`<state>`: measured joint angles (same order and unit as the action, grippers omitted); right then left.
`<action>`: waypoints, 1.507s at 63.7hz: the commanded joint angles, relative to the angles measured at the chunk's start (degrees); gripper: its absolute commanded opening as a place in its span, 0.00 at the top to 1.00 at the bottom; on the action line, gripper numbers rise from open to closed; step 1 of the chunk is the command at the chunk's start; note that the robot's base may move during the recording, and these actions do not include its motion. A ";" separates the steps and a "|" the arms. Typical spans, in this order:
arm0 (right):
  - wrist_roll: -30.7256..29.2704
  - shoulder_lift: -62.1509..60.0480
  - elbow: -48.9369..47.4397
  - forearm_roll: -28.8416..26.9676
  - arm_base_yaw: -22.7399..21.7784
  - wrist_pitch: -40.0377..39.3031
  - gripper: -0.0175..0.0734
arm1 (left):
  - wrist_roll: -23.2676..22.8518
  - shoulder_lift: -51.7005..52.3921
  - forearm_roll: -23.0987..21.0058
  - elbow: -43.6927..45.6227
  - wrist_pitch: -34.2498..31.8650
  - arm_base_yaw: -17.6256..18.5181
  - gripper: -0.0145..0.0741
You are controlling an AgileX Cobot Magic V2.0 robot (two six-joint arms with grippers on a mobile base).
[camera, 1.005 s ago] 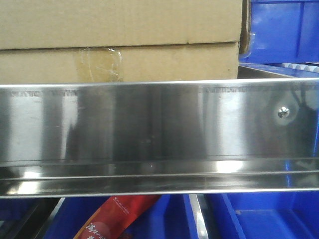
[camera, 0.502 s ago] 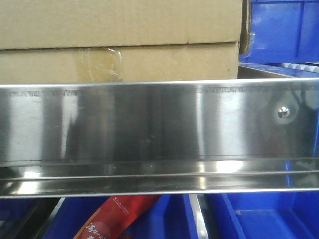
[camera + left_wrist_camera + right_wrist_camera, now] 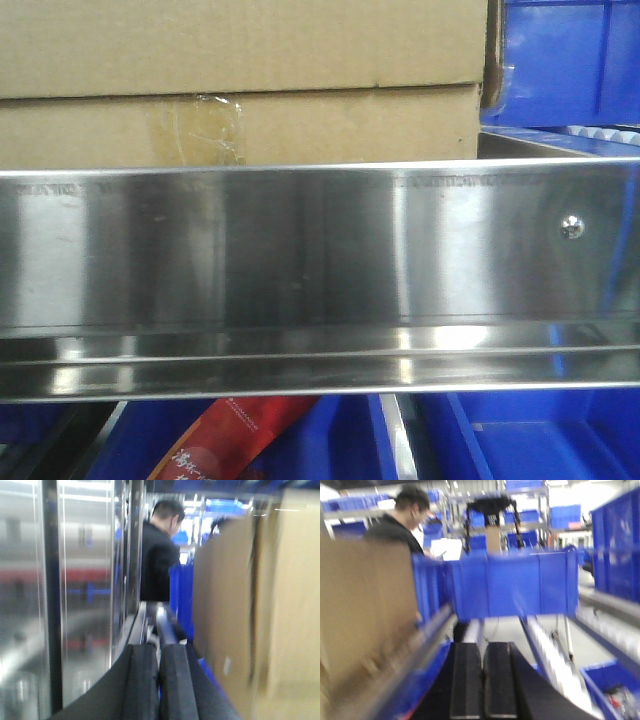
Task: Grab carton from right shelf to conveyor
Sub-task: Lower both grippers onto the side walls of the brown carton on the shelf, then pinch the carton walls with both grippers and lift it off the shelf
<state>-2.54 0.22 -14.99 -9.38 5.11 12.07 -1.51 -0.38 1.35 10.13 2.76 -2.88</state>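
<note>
The brown cardboard carton [image 3: 240,75] sits on the shelf behind the wide shiny steel rail [image 3: 300,250], with clear tape on its flap seam. In the left wrist view the carton [image 3: 260,605] stands to the right of my left gripper [image 3: 159,652], whose dark pads are pressed together with nothing between them. In the right wrist view the carton [image 3: 365,610] is at the left, blurred, and my right gripper [image 3: 483,652] is shut and empty beside it. The conveyor is out of view.
Blue plastic bins [image 3: 570,60] stand right of the carton and below the rail [image 3: 520,440]. A red packet [image 3: 230,435] lies in a lower bin. A person in black [image 3: 157,560] stands behind the rack. A blue bin wall [image 3: 515,585] faces the right gripper.
The front view has shifted slightly; the carton and rail sit a little to the right and the reflections on the rail have changed. The carton stays on the shelf.
</note>
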 commanded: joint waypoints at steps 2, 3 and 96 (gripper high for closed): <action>-0.44 2.18 -7.60 -0.19 0.10 5.48 0.78 | 0.06 -2.48 2.10 8.62 6.11 0.21 0.73; -0.44 2.67 -8.51 -0.19 0.10 5.88 0.75 | 0.06 -3.03 2.24 9.74 6.93 0.21 0.72; 4.08 92.36 -106.78 5.77 19.49 57.89 0.19 | -13.88 -84.50 12.90 100.09 67.20 15.97 0.34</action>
<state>0.75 89.59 -118.26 -5.50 24.34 69.68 -14.96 -82.51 15.72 108.43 69.29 15.73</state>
